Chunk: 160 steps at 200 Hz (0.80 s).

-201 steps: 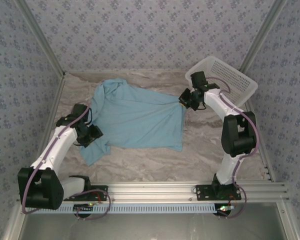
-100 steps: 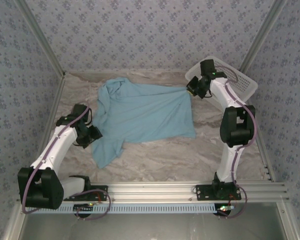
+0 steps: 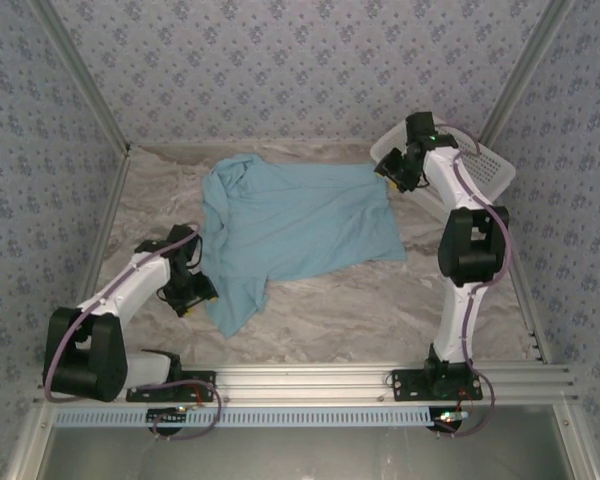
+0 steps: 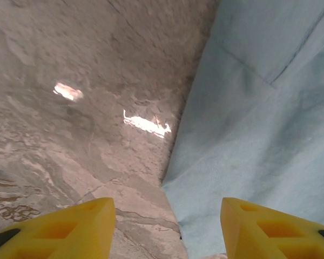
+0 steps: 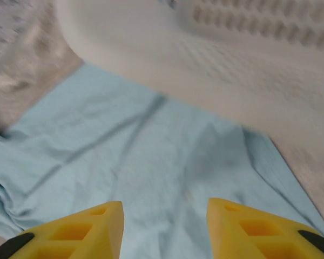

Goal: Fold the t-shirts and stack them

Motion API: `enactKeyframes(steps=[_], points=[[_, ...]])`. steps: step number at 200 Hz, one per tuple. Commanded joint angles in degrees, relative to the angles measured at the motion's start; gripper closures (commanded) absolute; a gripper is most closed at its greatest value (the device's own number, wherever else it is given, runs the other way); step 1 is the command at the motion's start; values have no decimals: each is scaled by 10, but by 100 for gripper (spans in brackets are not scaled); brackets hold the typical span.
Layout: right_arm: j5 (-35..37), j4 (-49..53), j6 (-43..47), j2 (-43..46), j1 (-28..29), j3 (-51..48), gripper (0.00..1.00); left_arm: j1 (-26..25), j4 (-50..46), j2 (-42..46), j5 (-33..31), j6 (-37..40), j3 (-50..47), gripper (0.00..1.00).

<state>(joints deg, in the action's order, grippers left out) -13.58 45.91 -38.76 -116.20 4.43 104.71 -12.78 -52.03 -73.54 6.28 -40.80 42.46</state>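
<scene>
Nearest to you, on the near left of the table (image 3: 380, 300), your left gripper (image 3: 193, 297) sits low beside the edge of the t-shirt (image 3: 300, 220). Its wrist camera shows the left gripper (image 4: 167, 208) with its jaws spread and nothing between them: bare table (image 4: 70, 135) under the left jaw, the t-shirt (image 4: 259, 135) under the right one.

The light blue t-shirt lies spread across the middle of the table, fairly flat but wrinkled, with one flap trailing toward you next to that gripper. Its far left corner is bunched.

At the shirt's far right corner, your right gripper (image 3: 390, 172) is just beside the white basket (image 3: 485, 165). From its wrist, the right gripper (image 5: 164, 208) has its jaws apart over the t-shirt (image 5: 151, 156), gripping nothing. That view is blurred, so you can't tell whether the tips touch the cloth. The basket (image 5: 232, 65) rises just beyond.
</scene>
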Motion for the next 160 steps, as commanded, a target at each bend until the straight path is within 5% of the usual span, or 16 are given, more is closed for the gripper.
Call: enactKeyframes(steps=[1,61,99,160], points=[[39,14,-3,122,1,-104,51,-23,19,-2,8,-28,-24,45],[31,-64,-73,310,-25,-428,66,-54,109,-43,7,-60,-43,59],[29,-111,-124,268,-52,-455,67,-57,111,-54,-19,-59,-31,76],[42,-152,-193,173,-34,-421,69,-57,112,-39,-25,-62,-28,79]])
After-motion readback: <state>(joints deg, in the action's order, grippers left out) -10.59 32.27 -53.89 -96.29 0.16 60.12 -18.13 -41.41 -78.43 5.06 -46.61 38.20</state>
